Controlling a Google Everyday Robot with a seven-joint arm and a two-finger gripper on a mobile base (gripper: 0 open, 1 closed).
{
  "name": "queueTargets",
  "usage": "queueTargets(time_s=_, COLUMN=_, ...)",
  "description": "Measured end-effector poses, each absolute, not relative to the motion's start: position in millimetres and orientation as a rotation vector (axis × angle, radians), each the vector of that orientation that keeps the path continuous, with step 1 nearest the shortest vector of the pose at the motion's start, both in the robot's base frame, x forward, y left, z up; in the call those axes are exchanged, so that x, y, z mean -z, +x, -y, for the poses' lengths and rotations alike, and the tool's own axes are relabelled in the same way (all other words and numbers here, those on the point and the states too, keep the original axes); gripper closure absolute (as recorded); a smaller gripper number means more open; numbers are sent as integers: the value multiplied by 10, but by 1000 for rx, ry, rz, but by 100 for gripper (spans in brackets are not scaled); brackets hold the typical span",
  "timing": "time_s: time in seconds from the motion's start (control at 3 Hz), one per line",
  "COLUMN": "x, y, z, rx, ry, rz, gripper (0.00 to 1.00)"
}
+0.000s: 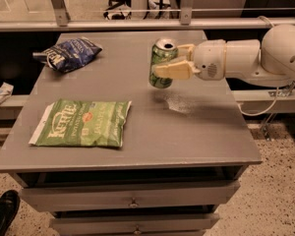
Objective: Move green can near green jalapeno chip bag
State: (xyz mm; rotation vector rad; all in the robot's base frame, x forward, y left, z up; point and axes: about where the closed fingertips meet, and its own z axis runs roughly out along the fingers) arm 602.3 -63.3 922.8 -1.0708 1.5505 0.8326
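Observation:
The green can [162,63] with a silver top is held upright a little above the grey table [196,132], near its back middle. My gripper [173,60] reaches in from the right on a white arm and is shut on the can, one finger in front of it and one behind. The green jalapeno chip bag [82,123] with white "Kettle" lettering lies flat at the table's front left, well apart from the can.
A dark blue chip bag [69,53] lies at the back left corner. A metal railing [137,23] runs behind the table. Drawers [132,198] sit below the tabletop. A black shoe [2,210] shows at the bottom left.

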Motion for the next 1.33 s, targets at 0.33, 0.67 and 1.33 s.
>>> queueTargets(time_s=0.33, x=-9133, y=5671, z=547, rx=-902, ry=-1096, rz=-1553, gripper=100)
queueTargets(time_s=0.67, x=-8974, y=5382, z=532, rx=-960, ry=-1116, rz=-1592, gripper=100)
queueTargets(time_s=1.33, x=-8707, y=4998, z=393, rx=-1084, ry=-1153, rz=-1641, gripper=62)
